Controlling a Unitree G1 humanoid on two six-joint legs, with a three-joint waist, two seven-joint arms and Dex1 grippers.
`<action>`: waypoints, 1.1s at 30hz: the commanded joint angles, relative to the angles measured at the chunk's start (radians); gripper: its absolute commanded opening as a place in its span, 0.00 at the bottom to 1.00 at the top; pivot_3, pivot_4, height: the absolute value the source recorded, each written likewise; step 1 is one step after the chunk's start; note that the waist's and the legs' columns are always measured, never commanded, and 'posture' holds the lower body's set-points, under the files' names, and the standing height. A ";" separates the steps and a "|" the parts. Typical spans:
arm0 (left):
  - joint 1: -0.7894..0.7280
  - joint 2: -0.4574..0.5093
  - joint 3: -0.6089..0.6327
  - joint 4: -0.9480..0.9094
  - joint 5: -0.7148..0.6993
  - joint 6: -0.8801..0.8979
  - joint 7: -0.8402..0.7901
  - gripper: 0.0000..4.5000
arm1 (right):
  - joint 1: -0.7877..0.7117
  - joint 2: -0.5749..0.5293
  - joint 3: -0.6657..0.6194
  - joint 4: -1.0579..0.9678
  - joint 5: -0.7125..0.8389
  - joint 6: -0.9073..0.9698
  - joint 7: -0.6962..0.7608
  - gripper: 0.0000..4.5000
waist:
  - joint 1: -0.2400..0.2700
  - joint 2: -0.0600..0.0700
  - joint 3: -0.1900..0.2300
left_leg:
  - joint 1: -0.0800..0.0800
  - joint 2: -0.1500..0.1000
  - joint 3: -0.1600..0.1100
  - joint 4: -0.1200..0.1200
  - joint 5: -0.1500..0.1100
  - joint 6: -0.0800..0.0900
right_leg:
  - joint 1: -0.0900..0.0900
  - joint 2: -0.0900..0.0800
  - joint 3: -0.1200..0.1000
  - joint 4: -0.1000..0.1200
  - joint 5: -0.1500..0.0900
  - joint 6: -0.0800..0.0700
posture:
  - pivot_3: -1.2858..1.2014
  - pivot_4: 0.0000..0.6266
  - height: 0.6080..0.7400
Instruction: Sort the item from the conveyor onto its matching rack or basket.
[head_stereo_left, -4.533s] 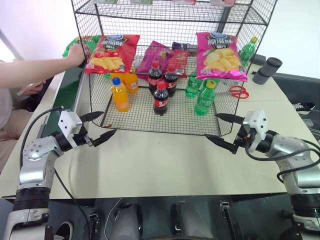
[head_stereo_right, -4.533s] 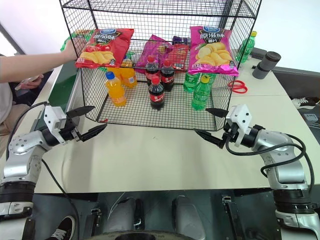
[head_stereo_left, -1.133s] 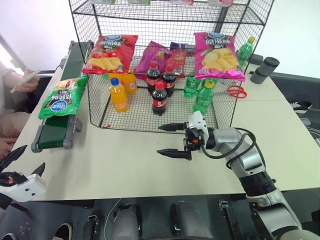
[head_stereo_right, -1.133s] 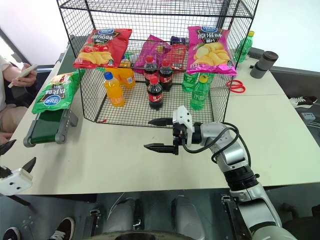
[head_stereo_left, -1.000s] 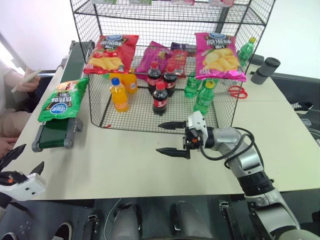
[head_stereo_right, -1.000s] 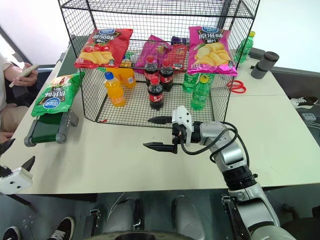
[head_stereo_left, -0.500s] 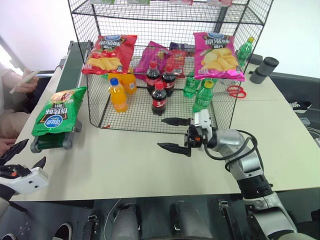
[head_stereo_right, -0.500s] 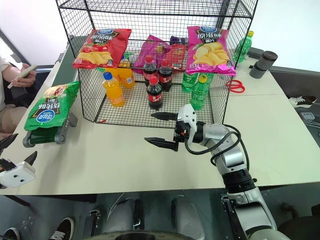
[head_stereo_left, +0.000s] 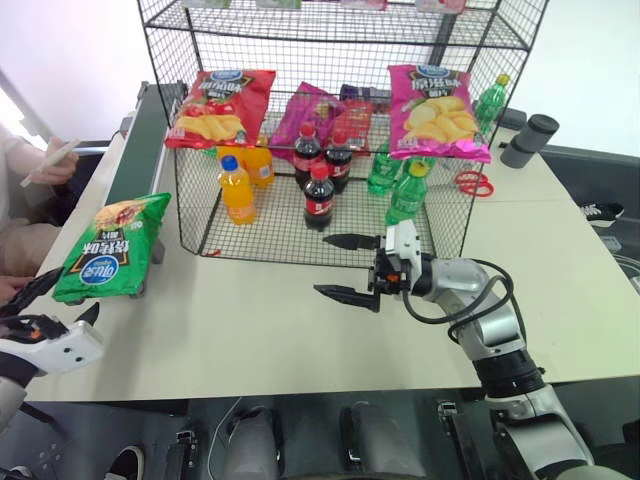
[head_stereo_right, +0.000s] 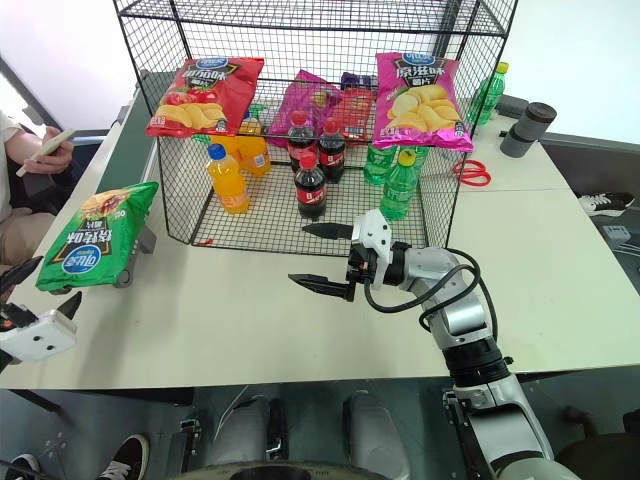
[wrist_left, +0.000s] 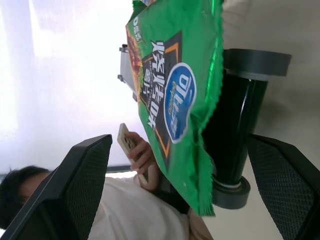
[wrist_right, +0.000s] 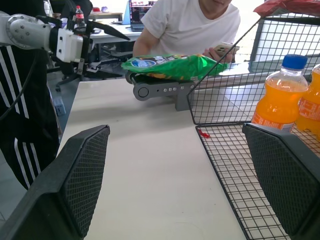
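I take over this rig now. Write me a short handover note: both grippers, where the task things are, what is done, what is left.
Left gripper: open, empty, low beside the conveyor's near end.
Right gripper: open, empty, above the table in front of the rack, pointing toward the robot's left.
Green crisp bag: on the near end of the conveyor, overhanging it, not gripped.
Rack: red crisp bag and pink crisp bag hang on its front; bottles stand inside.
Done: nothing sorted yet.
Left: grasp the green bag, place it at its matching spot.

Probably a lab's mock shop: stocked wire rack (head_stereo_left: 340, 60), small conveyor (head_stereo_left: 140, 130), desks with a laptop (wrist_right: 142, 10) behind
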 joint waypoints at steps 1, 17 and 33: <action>-0.009 0.014 0.000 -0.033 -0.027 0.014 -0.004 1.00 | -0.023 0.007 -0.007 -0.019 -0.001 -0.023 -0.007 0.98 | 0.000 0.000 0.000 | 0.000 0.000 0.000 0.000 0.000 0.000 | 0.000 0.000 0.000 0.000 0.000 0.000 | 0.52 0.24 1.00; 0.003 0.006 -0.017 -0.074 -0.108 0.046 -0.068 0.13 | -0.035 0.004 -0.005 -0.003 -0.021 -0.028 -0.009 1.00 | 0.000 0.000 0.000 | 0.000 0.000 0.000 0.000 0.000 0.000 | 0.000 0.000 0.000 0.000 0.000 0.000 | 0.52 0.24 1.00; 0.027 0.112 0.194 -0.306 -1.008 0.143 -0.592 0.00 | -0.056 -0.031 -0.051 0.077 -0.034 -0.082 -0.004 1.00 | -0.001 0.000 0.000 | 0.000 0.000 0.000 0.000 0.000 0.000 | 0.000 0.000 0.000 0.000 0.000 0.000 | 0.52 0.24 1.00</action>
